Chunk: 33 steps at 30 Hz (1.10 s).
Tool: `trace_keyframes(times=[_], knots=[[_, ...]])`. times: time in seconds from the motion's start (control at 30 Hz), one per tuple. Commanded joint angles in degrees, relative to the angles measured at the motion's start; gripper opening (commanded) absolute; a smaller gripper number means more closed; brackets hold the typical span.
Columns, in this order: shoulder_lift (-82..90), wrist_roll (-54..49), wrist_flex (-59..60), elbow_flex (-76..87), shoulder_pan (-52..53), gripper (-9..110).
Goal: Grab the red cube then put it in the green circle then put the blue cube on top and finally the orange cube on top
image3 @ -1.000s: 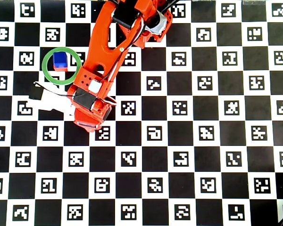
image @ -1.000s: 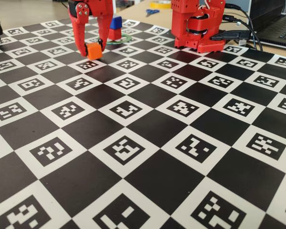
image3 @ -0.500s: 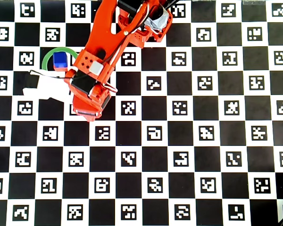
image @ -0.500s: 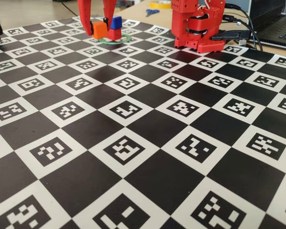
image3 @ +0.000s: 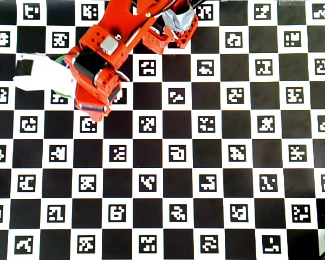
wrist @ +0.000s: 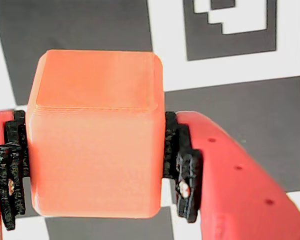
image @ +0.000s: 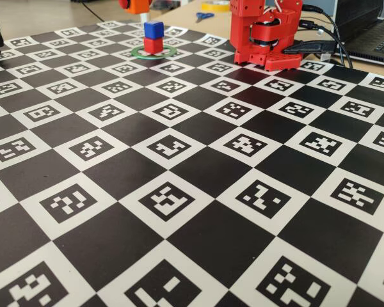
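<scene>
My tool (wrist: 95, 170) clenched on orange cube (wrist: 94, 135), held high roughly above stack. Blue cube (image: 154, 29) sits on red cube (image: 153, 45) inside green circle (image: 168, 52).

Risks:
- off-centre descent nudges blue cube, stack topples
- early release, orange cube bounces off

My arm (image3: 105, 59) hides stack in overhead view. Scissors (image: 204, 16), laptop (image: 379, 39) well apart; nothing in way.

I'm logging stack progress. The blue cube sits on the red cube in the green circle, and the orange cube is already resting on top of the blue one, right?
Not quite. The orange cube is not on the stack yet: the wrist view shows it clamped in the gripper, and the fixed view shows it above the blue cube. The blue cube does sit on the red cube in the green circle.
</scene>
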Motion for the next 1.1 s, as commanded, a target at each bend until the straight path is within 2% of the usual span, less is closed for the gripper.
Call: trace_keyframes(times=[0.0, 0.57, 1.07], knots=[[6.24, -2.90, 1.93, -5.54, 2.64, 14], [9.23, -12.13, 4.75, -6.68, 10.28, 14], [8.61, -26.98, 1.93, -3.96, 21.88, 13]])
